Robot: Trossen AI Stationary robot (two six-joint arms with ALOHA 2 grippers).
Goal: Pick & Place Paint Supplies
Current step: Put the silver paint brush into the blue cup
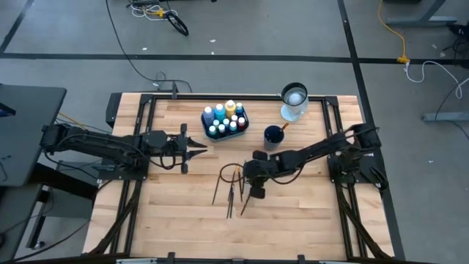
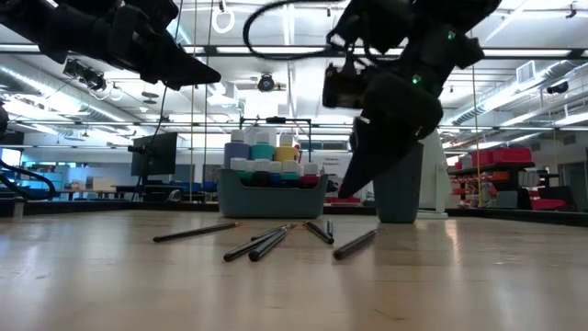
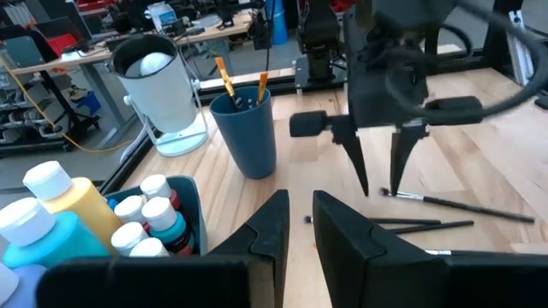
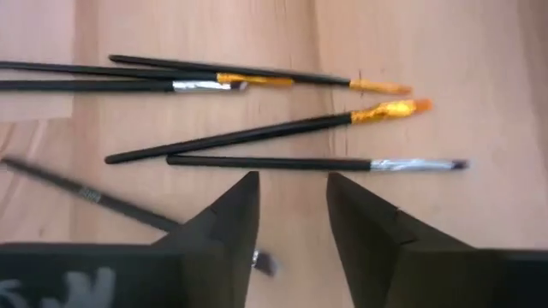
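R end effector over brushes at frame centre, fingers parted, nothing held. Brushes lie close, some crossing: risk of pinching two or flicking one away. L end effector idle mid-left, near-closed, empty. Bottles in tray, upper centre.

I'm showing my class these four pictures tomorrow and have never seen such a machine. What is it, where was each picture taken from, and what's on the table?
It is a robot with two dark arms at a wooden table, each ending in a two-finger claw. One picture looks straight down, one looks level across the tabletop, and two come from cameras on the wrists. A teal tray holds paint bottles. Beside it stands a blue cup with two brushes in it, and farther back a white lamp. Loose brushes lie on the wood. The right claw hangs open over them, holding nothing. The left claw waits beside the tray, empty.
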